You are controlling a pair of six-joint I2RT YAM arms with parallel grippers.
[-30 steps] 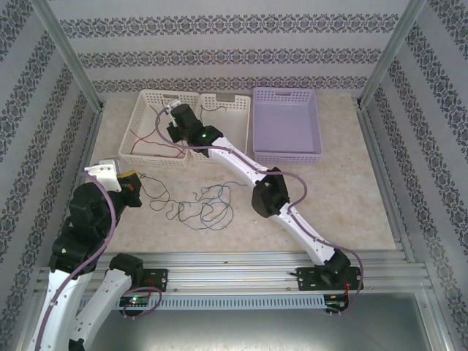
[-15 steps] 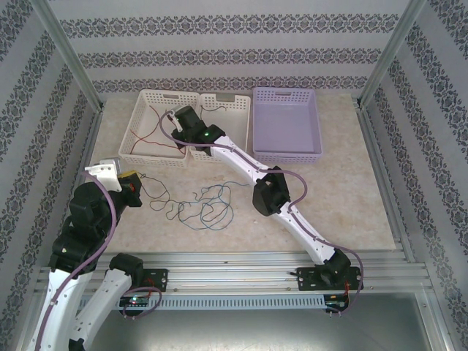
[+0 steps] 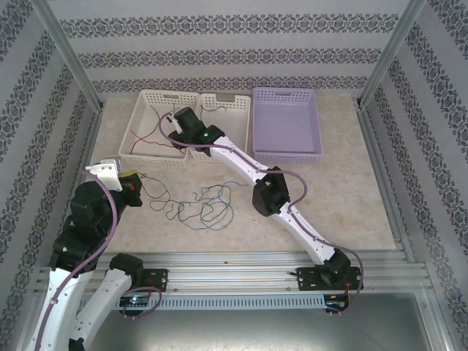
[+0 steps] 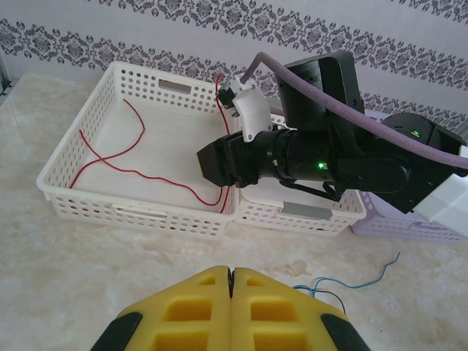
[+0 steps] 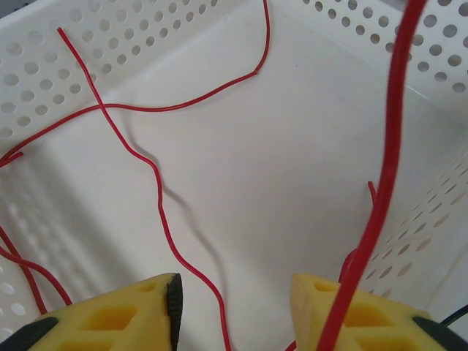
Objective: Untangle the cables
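Three baskets stand in a row across the upper middle of the top view. Two are white, the left white basket (image 3: 150, 158) and the middle white basket (image 3: 235, 117), and one is the lilac basket (image 3: 287, 156).

More than three cables can be counted:
- several red cables (image 5: 386, 183)
- one blue cable (image 3: 219, 212)
- at least two dark cables (image 3: 162, 196)

The blue cable and one dark cable lie at centre left, in a tangle too fine to count further.

There are two arms, the left arm (image 3: 88, 212) and the right arm (image 3: 292, 212). Each carries one pincer, the left pincer (image 4: 231, 281) and the right pincer (image 5: 234, 300).

There is one table (image 3: 351, 190).

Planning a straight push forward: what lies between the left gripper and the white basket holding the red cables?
Bare marble tabletop, nothing else: the left wrist view shows it between the left gripper and the white basket.
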